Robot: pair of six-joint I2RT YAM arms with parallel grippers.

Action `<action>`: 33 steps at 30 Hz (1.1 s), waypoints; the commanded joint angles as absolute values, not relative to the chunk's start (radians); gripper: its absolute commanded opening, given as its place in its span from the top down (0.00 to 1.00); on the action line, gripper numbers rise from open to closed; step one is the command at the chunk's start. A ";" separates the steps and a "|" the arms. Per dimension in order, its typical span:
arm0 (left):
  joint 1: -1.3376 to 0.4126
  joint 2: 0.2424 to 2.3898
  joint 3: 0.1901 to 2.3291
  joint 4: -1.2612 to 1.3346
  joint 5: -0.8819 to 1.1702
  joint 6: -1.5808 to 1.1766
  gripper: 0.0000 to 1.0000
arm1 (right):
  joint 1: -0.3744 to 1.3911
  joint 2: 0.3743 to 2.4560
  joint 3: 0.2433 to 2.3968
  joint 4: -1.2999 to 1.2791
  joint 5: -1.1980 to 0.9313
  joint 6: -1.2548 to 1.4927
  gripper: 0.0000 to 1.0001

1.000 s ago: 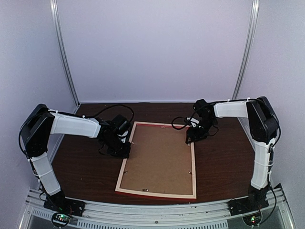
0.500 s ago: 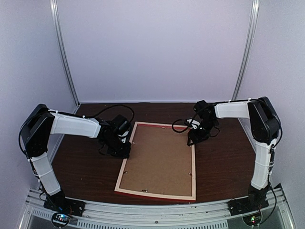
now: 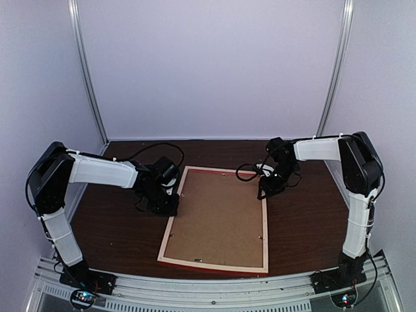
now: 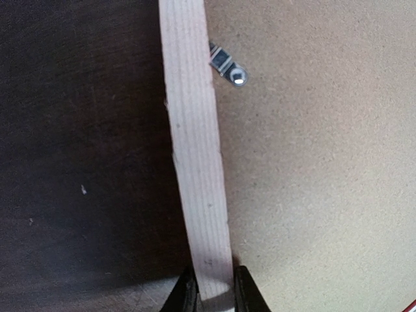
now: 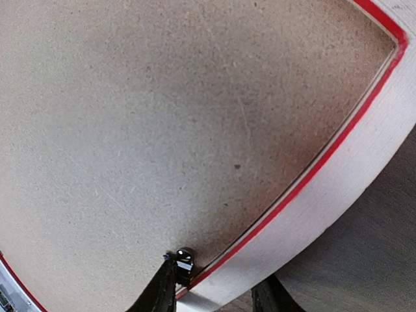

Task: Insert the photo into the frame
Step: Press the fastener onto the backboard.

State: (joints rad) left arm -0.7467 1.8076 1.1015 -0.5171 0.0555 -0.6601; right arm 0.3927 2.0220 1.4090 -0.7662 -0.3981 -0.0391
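Note:
The frame [image 3: 170,227] lies face down on the dark table, pale wood up, with a brown backing board [image 3: 218,218] inside it. The photo is hidden. My left gripper [image 3: 170,205] is shut on the frame's left strip [image 4: 195,162], one finger on each side of it [image 4: 214,296]. My right gripper [image 3: 263,192] stands at the far right corner. In the right wrist view its jaws [image 5: 218,292] straddle the right strip [image 5: 338,188], still open. The inner finger touches a small metal clip [image 5: 184,259]; the outer finger stands just off the strip's outer edge.
Another metal clip [image 4: 229,67] sits at the board's left edge. The dark wooden table [image 3: 305,221] extends to both sides of the frame. White walls and metal posts enclose the back, and a rail [image 3: 208,286] runs along the near edge.
My right gripper has shifted slightly outward over the right strip and its jaws have narrowed. The frame has shifted slightly. The left gripper keeps its hold.

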 commanded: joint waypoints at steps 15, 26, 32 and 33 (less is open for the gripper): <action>-0.758 1.810 1.105 -0.506 0.096 -0.627 0.82 | 0.338 2.101 1.483 -0.738 -0.444 -0.061 0.78; -0.759 1.804 1.101 -0.493 0.113 -0.633 0.82 | 0.312 2.110 1.491 -0.677 -0.519 -0.008 0.60; -0.760 1.804 1.103 -0.491 0.117 -0.637 0.82 | 0.313 2.112 1.510 -0.708 -0.508 -0.013 0.59; -0.761 1.804 1.103 -0.490 0.117 -0.637 0.81 | 0.313 2.106 1.507 -0.712 -0.509 -0.010 0.59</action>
State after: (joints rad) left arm -0.7475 1.8076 1.1011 -0.5163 0.0647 -0.6701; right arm 0.3141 2.0918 1.4906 -0.7101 -0.5213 -0.0120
